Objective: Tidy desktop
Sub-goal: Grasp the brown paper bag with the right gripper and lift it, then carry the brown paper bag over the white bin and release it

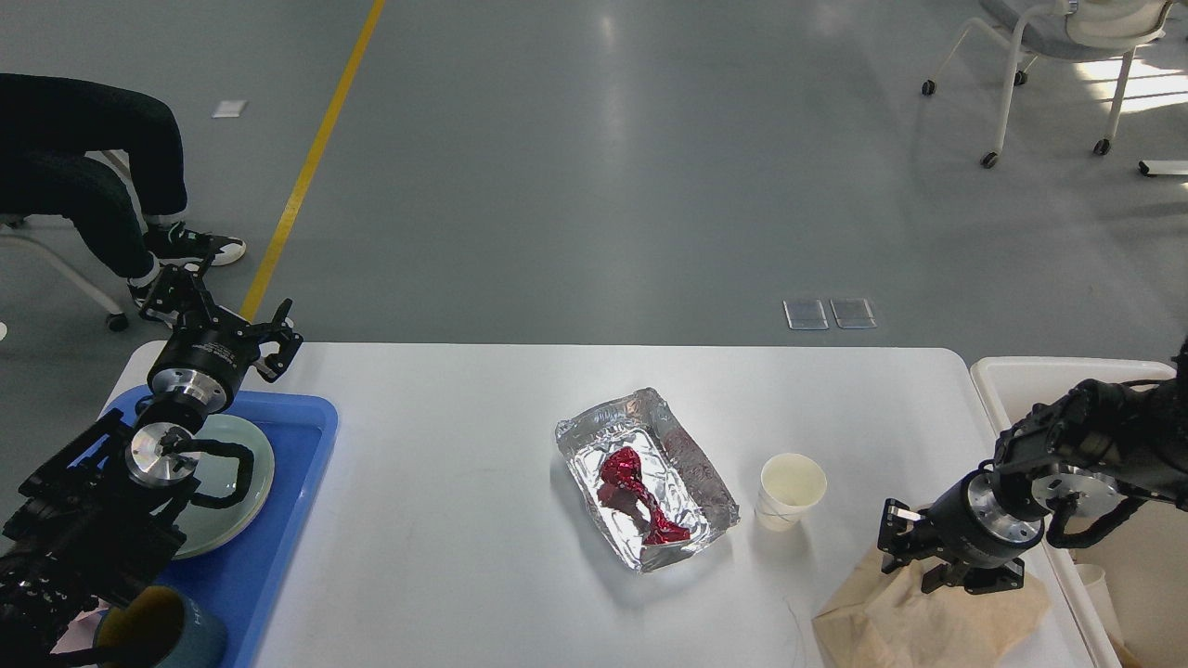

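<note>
The white desktop [445, 482] holds a foil tray [696, 459] with a crumpled red wrapper [640, 496] in it, a white paper cup [791, 487] and a crumpled brown paper bag [928, 622] at the front right. My right gripper [905, 557] is low over the bag's upper left edge, with its fingers closed on the paper. My left gripper [227, 311] is open and empty above the desktop's far left corner.
A blue tray [278, 529] at the left holds a pale green plate [246, 478] and a dark mug [158, 635]. A cream-white bin [1021, 371] stands past the right edge with a paper cup [1095, 584] in it. A seated person's legs [83, 176] are at the far left.
</note>
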